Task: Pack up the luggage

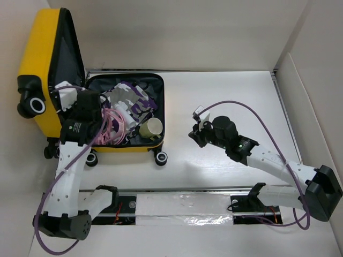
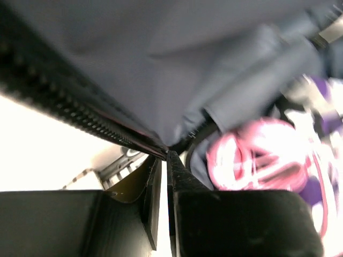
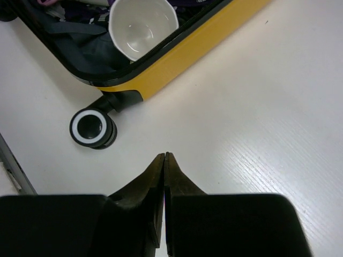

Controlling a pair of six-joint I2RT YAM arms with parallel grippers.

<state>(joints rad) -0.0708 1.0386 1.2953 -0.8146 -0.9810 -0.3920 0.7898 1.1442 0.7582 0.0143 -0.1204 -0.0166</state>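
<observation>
The yellow luggage [image 1: 40, 59] lies open at the far left, its lid standing up and its grey-lined base [image 1: 134, 148] holding a cream cup [image 1: 151, 127], pink cable [image 1: 115, 126] and purple-white items [image 1: 131, 96]. My left gripper [image 1: 63, 95] is at the lid's inner edge. In the left wrist view it [image 2: 167, 154] is nearly closed, its tips pinching the lid's zipper rim [image 2: 80, 115], with the grey lining above and the pink cable [image 2: 257, 155] at the right. My right gripper [image 1: 195, 134] is shut and empty above the table, right of the luggage [image 3: 187, 59]; the cup [image 3: 143, 27] shows beyond it.
A black-and-white luggage wheel [image 3: 92, 128] sits just ahead of my right gripper [image 3: 164, 155]; another wheel [image 1: 36, 105] sticks out from the lid. White walls enclose the white table [image 1: 236, 91]. A rail with foil tape [image 1: 182, 206] runs along the near edge.
</observation>
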